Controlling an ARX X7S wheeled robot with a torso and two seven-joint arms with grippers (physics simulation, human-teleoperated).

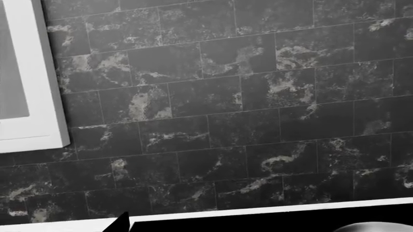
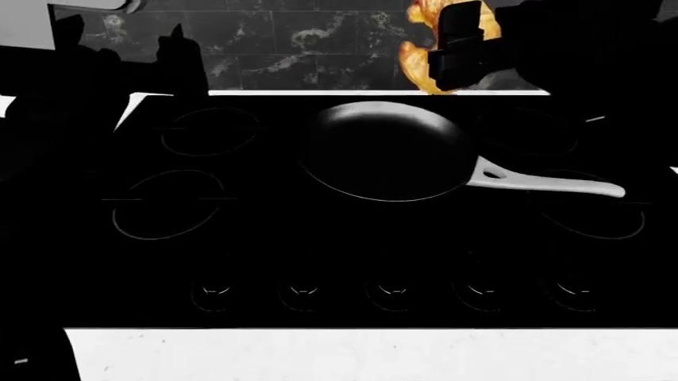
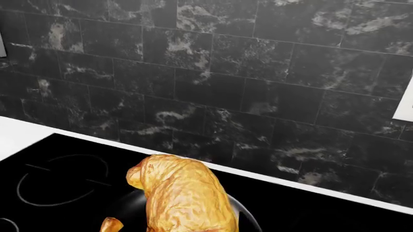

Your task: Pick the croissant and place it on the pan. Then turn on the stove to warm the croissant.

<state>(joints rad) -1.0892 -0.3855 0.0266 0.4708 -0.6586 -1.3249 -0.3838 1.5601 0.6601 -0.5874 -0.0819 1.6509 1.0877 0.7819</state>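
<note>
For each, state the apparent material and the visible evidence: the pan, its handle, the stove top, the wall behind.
Pan: dark matte metal, likely nonstick, faint rim sheen. Handle: pale grey metal or plastic, smooth. Stove: glossy black glass, thin printed burner rings. Wall: dark marble-look tiles, white veining, grout lines.

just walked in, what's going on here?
The right hand holds the croissant in the air, above the far side of the stove and just behind the pan. The pan sits empty on the stove, handle toward the robot's right. The left hand hangs over the stove's far left corner with nothing in it. The croissant is not yet in the pan.
</note>
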